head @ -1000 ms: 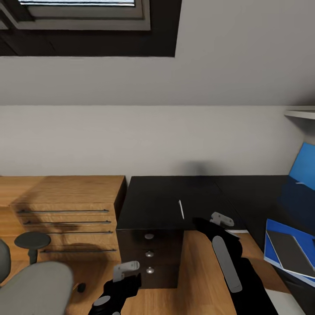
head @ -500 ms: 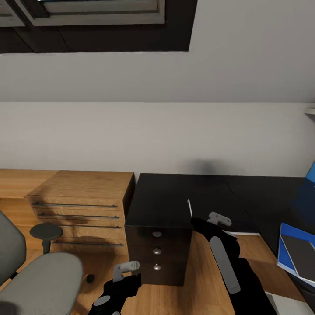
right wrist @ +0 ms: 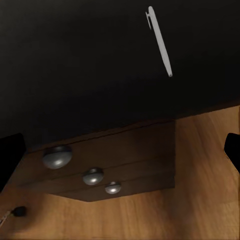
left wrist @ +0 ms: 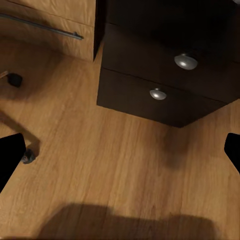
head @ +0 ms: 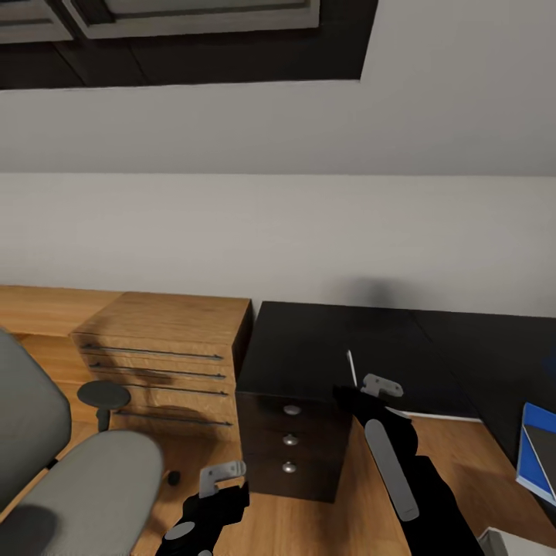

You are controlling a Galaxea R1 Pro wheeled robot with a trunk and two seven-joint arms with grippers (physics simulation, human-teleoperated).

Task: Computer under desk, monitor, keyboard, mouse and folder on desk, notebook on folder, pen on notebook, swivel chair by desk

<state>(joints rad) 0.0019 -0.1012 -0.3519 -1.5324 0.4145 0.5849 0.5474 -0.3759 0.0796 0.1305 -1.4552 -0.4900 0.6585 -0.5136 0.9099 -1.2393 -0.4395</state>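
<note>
Right black arm stretched forward, its gripper (head: 369,384) hovering over the front edge of the long black-topped desk (head: 309,347), fingers spread wide, holding nothing. Thin pale pen (head: 351,367) lay flat on that desk, just beyond the gripper. Left gripper (head: 220,472) hung low before the desk's drawers, likewise wide apart and empty. Grey padded swivel chair (head: 85,486) stood well left of the desk.

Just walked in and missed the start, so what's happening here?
A two-armed robot is tidying a desk. Neither gripper holds anything: the right gripper hovers beside a pen lying on the black top, the left gripper hangs over the floor by the drawers. The grey chair stands left; a blue folder lies far right.
</note>
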